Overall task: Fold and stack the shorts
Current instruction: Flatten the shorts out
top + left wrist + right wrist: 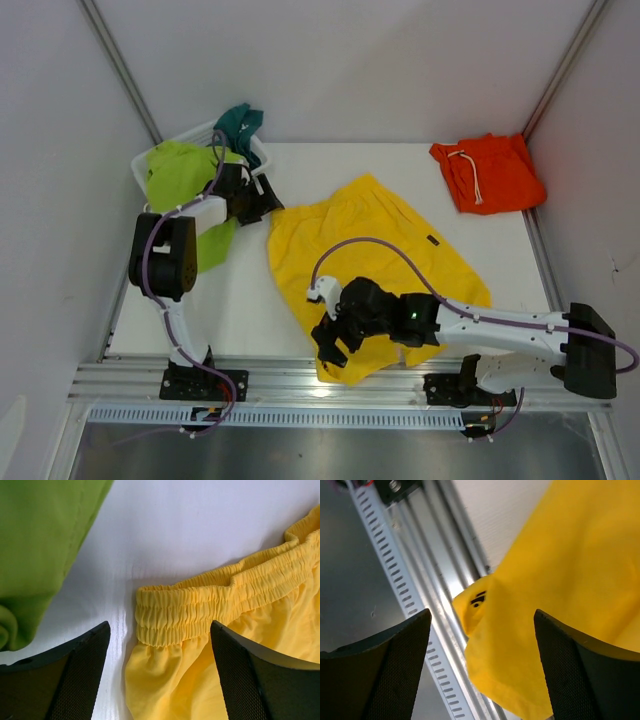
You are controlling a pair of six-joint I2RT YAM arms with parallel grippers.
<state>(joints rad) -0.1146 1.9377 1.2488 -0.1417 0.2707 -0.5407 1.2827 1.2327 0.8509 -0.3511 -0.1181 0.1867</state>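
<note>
The yellow shorts [370, 260] lie spread across the middle of the table, with one leg corner [510, 680] hanging over the front rail. My right gripper [335, 340] hovers open over that corner; the fabric lies between the wide fingers [395, 670] and is not pinched. My left gripper [262, 200] is open at the far-left end of the yellow elastic waistband [200, 610], its fingertips [87, 665] straddling the band's corner. Folded orange shorts [487, 172] with a white drawstring lie at the back right. Lime-green shorts [180, 175] and teal shorts [240, 122] hang from the basket.
A white plastic basket [200, 132] stands at the back left corner, right behind my left gripper. The slotted aluminium rail [435, 595] runs along the table's near edge below my right gripper. Grey walls close in on both sides.
</note>
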